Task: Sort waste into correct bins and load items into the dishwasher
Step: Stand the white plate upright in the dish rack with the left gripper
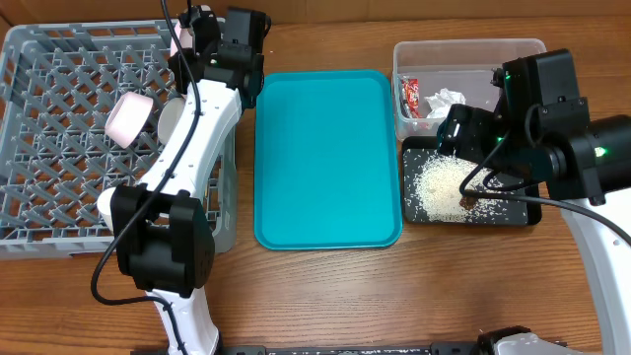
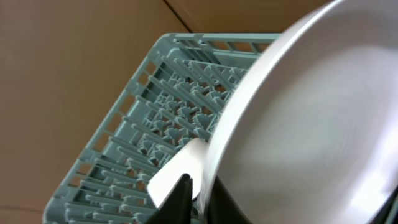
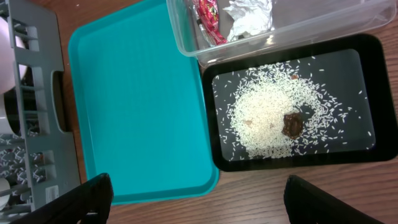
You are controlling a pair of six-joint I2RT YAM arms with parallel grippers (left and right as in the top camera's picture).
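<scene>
Counter (image 1: 325, 296): bare wood, carrying everything below.
Dish rack (image 1: 59, 99): grey lattice at the left end.
Teal tray (image 1: 325, 158): flat, between the rack and the two bins.
Left arm (image 1: 192, 138): stretched from the near edge across the rack's right side, wrist at the far right corner.
Right arm (image 1: 572, 148): reaching in from the right, wrist bent down over the bins.
Bowl (image 2: 311, 124): small, pinkish white, tilted on edge above the rack.
Left hand (image 2: 199, 202): fingers closed narrowly on the bowl's rim.
Right hand (image 3: 205, 202): fingers spread wide, holding nothing, hovering above the black tray.
Clear tub (image 1: 463, 44): far right, touching the black tray's far side.
Black tray (image 3: 367, 124): shallow, just beside the teal tray.
Rice (image 3: 267, 121): loose white heap in the black tray.
Second bowl (image 1: 128, 113): pinkish, standing on edge in the rack beside the left arm.
Tissue (image 3: 249, 15): crumpled, inside the tub.
Wrapper (image 3: 208, 18): red, shiny, inside the tub beside the tissue.
Brown lump (image 3: 292, 124): on the rice heap's right edge.
</scene>
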